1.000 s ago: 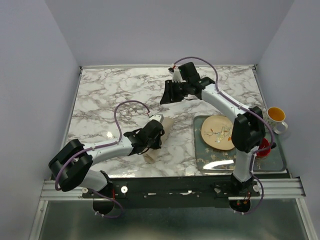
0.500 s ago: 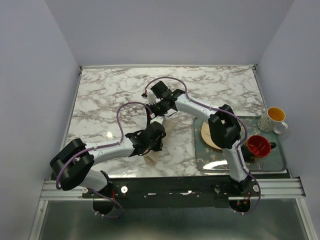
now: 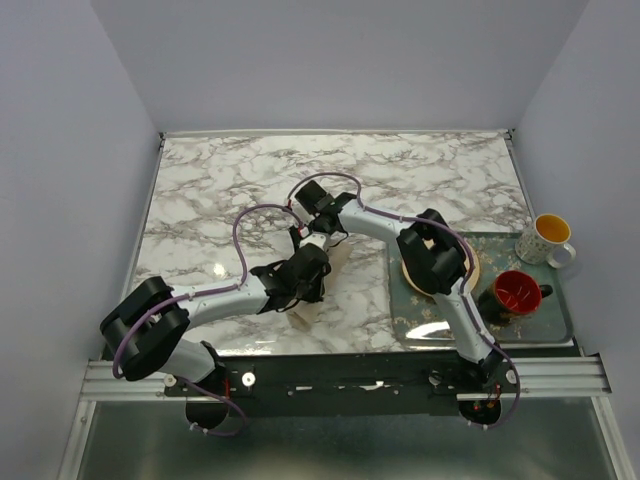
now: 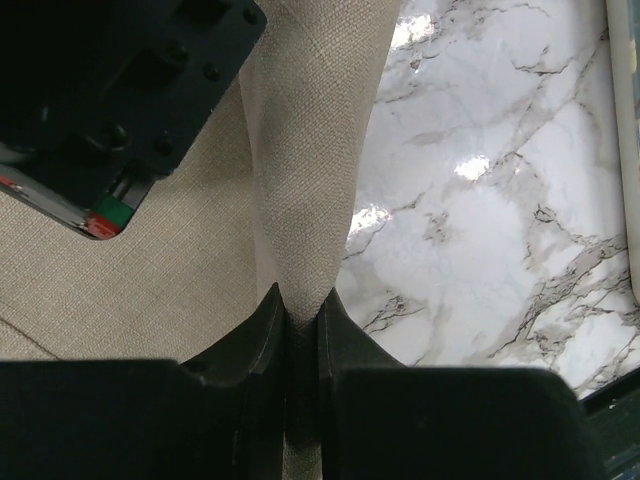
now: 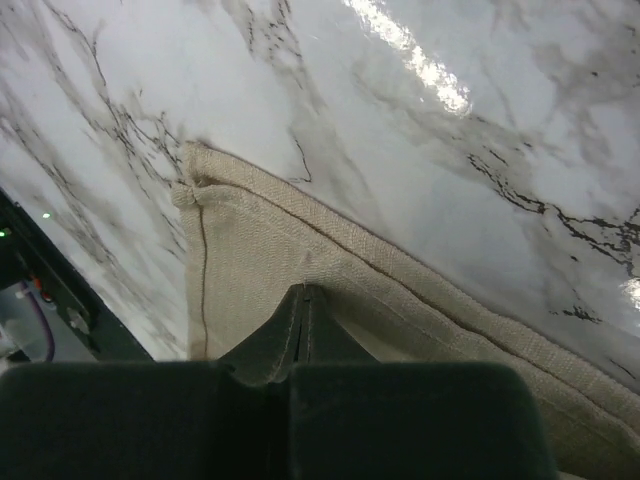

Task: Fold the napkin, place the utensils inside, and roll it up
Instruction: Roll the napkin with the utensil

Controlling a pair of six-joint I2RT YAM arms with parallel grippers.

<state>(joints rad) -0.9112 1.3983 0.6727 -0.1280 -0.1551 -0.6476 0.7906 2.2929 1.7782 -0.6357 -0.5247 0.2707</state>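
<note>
The napkin (image 4: 300, 150) lies mid-way across the desk (image 3: 220, 190), under both arms. The left fingers (image 4: 255, 330), nearly closed, pinch up a ridge of cloth. The right fingers (image 5: 265, 345), closed tight, are over the cloth just inside its hemmed edge near a corner, likely to draw a fold. The tray (image 3: 540, 325) and red mug (image 3: 515, 292) sit well apart to the right. No utensil shows.

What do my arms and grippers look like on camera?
Both arms alike: the left arm and right arm have pale grey links, bulky black joints and looping purple cables. The left gripper and right gripper have matte black wedge fingers.
</note>
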